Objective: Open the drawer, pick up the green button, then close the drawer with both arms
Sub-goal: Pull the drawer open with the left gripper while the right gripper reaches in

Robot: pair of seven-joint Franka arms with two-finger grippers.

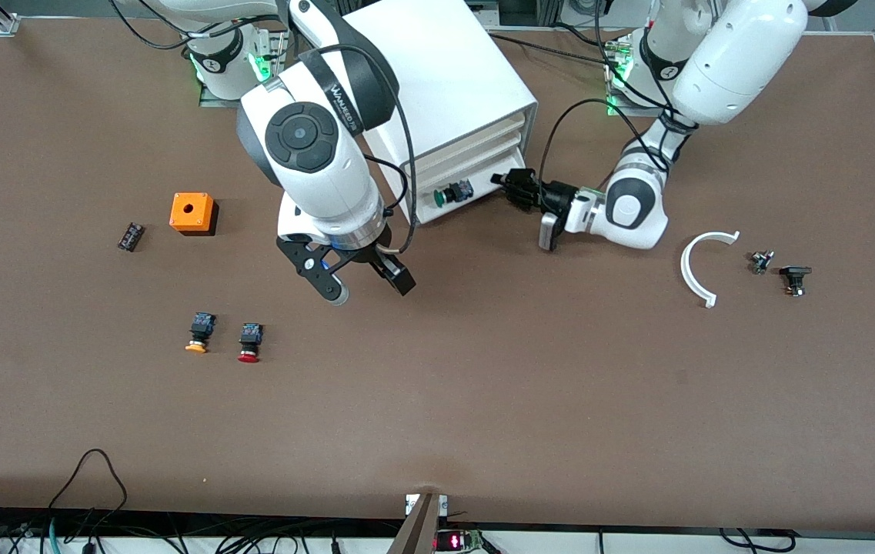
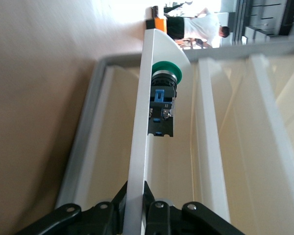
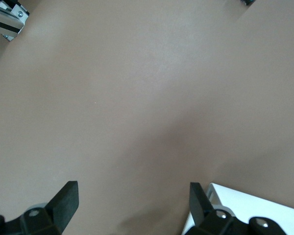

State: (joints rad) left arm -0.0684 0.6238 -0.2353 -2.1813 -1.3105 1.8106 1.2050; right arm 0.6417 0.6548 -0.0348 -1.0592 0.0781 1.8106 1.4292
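Note:
The white cabinet [image 1: 437,85] stands at the middle of the table, near the arms' bases. Its lowest drawer [image 1: 449,212] is pulled out a little. The green-capped button [image 1: 449,194] lies on its side in that drawer. My left gripper [image 1: 510,187] is in front of the drawer, shut on the front edge of its floor. In the left wrist view my left gripper [image 2: 135,191] pinches that floor, with the button [image 2: 162,103] lying on it. My right gripper [image 1: 370,291] is open and empty over bare table beside the cabinet's corner. It shows open in the right wrist view [image 3: 133,200].
An orange box [image 1: 192,212], a small black part [image 1: 130,236], an orange-capped button [image 1: 198,332] and a red-capped button [image 1: 250,342] lie toward the right arm's end. A white curved piece [image 1: 695,269] and two small parts [image 1: 779,269] lie toward the left arm's end.

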